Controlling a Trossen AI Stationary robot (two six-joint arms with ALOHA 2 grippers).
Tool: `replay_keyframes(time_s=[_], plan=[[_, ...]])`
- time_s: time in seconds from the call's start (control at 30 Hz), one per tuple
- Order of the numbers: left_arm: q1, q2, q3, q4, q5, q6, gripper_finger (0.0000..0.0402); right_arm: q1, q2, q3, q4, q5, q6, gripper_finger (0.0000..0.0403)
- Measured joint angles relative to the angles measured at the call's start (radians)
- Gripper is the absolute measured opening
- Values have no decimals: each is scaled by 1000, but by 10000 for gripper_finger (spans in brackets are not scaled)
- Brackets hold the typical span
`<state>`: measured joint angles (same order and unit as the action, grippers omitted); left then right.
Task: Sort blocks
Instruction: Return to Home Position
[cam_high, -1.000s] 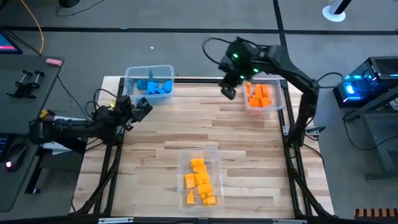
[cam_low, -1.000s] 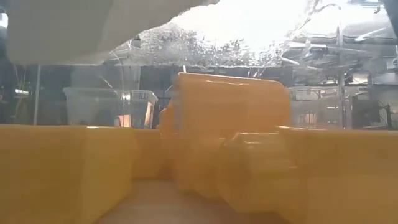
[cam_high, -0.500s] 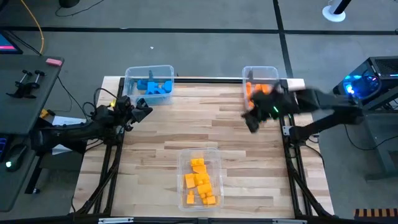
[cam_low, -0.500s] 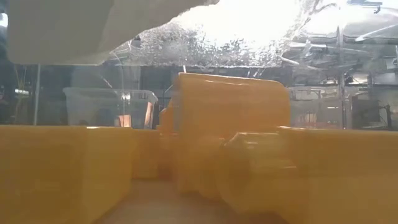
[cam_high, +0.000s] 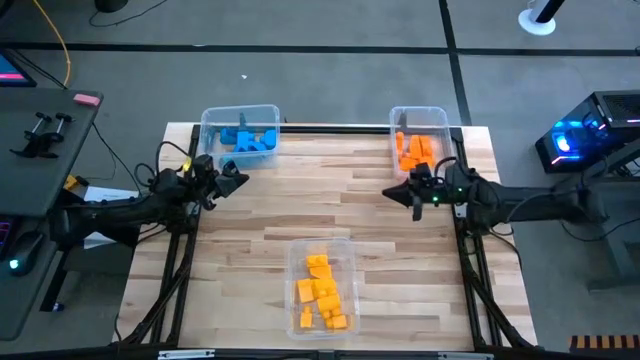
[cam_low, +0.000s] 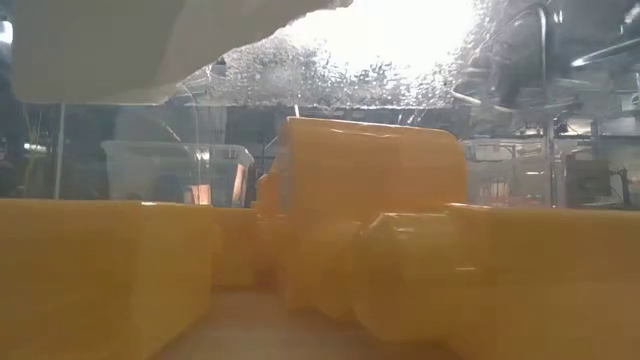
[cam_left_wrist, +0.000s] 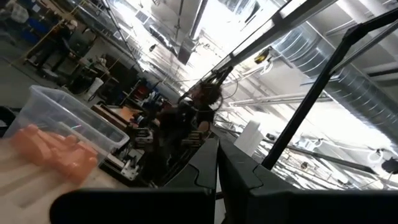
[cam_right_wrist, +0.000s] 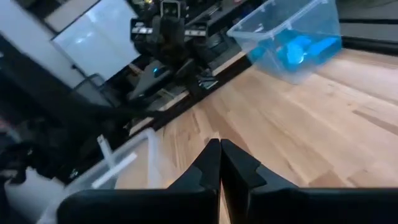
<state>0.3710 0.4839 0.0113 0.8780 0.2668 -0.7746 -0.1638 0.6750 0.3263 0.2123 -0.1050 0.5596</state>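
Observation:
Blue bricks (cam_high: 248, 140) lie in a clear bin at the table's far left, also visible in the right wrist view (cam_right_wrist: 298, 50). Orange bricks (cam_high: 415, 152) fill the far right bin. Yellow-orange bricks (cam_high: 322, 292) sit in the near middle bin and fill the low view (cam_low: 370, 180). My left gripper (cam_high: 240, 180) is shut and empty just near of the blue bin; its fingertips meet in its wrist view (cam_left_wrist: 217, 163). My right gripper (cam_high: 390, 193) is shut and empty, well above the wood near the orange bin, pointing toward the table's left (cam_right_wrist: 220, 155).
The clear blue bin (cam_high: 208, 120), orange bin (cam_high: 442, 112) and yellow-orange bin (cam_high: 296, 246) stand on the wooden table (cam_high: 300, 205). Bare wood lies between the two grippers. A dark side table (cam_high: 40, 150) stands left of the table.
My right arm has swung from above the table's far edge beside the orange bin down and toward the right and near edges. It is now still raised at the right side with its gripper pointing left.

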Motion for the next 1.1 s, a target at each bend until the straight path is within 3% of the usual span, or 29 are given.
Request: replay_keyframes(time_s=[0.13,0.2,0.3,0.47,0.6,0.8,0.97,1.1], plan=[[0,0,0,-5,0,0,3,-108,-37,-113,116,-219,-15,0],[0,-1,0,-15,0,0,3,-129,-66,-155,168,-267,0,0],[0,-3,0,-28,0,0,3,-125,-115,-215,239,-264,1,0],[0,-3,0,-83,0,0,3,-59,-194,-317,360,-140,-6,0],[0,-14,0,-184,0,0,3,-14,-220,-309,242,-23,-166,1],[0,-56,0,-328,-1,0,3,-11,-219,-309,80,-6,-279,3],[-11,-295,0,-579,0,0,3,-10,-233,-309,-60,-6,-266,3],[-10,-470,0,-731,-1,0,3,-9,-348,-309,-213,-1,-266,4]])
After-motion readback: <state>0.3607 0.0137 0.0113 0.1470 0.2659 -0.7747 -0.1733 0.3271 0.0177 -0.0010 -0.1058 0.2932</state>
